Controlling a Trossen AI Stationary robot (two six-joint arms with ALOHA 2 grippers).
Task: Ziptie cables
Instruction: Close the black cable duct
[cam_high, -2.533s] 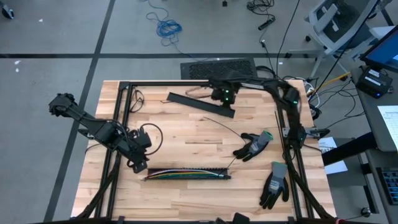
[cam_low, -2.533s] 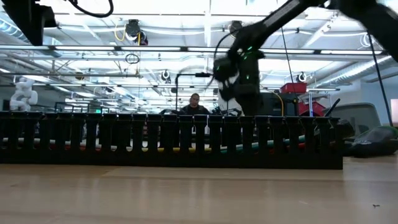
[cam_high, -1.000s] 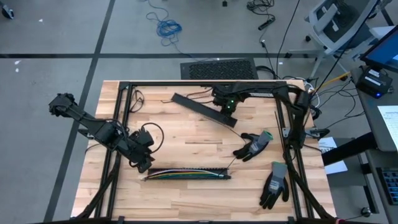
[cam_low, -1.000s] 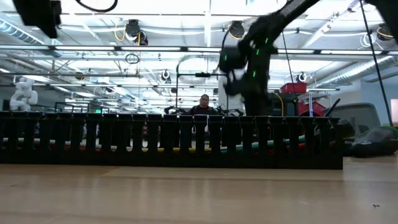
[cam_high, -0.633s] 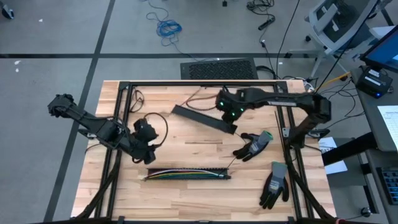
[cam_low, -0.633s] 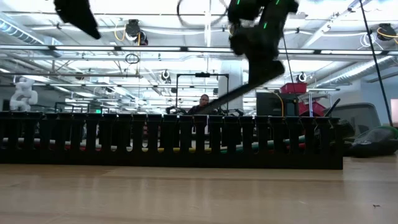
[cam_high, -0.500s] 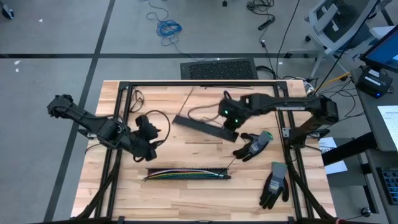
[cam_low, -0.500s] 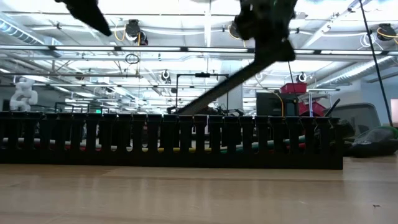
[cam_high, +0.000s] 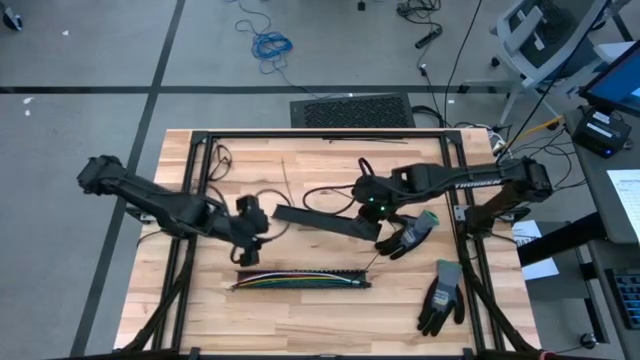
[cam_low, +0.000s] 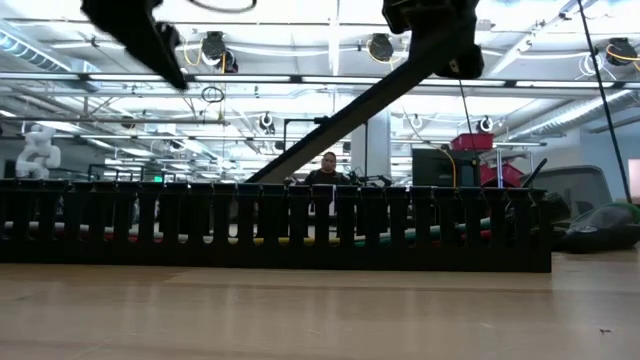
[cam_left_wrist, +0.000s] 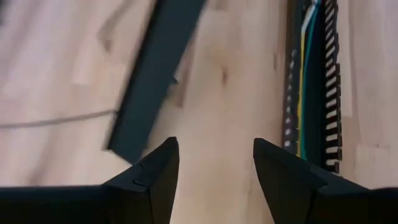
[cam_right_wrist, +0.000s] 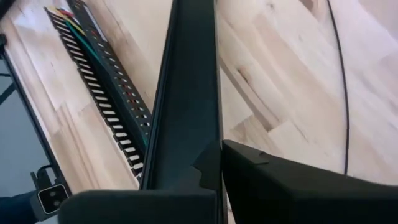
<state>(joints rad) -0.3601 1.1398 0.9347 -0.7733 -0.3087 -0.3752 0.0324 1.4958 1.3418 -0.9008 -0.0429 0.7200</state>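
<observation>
The cables (cam_high: 298, 281) already lie in the slotted strip (cam_high: 335, 284) at my table's six o'clock, with a tie on them. My right gripper (cam_high: 372, 213) clamps the black cover (cam_high: 310, 218) mid-table; my left gripper (cam_high: 246, 225) hovers wide, empty.

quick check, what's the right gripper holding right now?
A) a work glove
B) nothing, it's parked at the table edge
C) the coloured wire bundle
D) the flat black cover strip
D: the right gripper is shut on one end of the flat black cover strip, carried tilted above the table; the cables lie in the slotted duct and both gloves lie untouched.
</observation>
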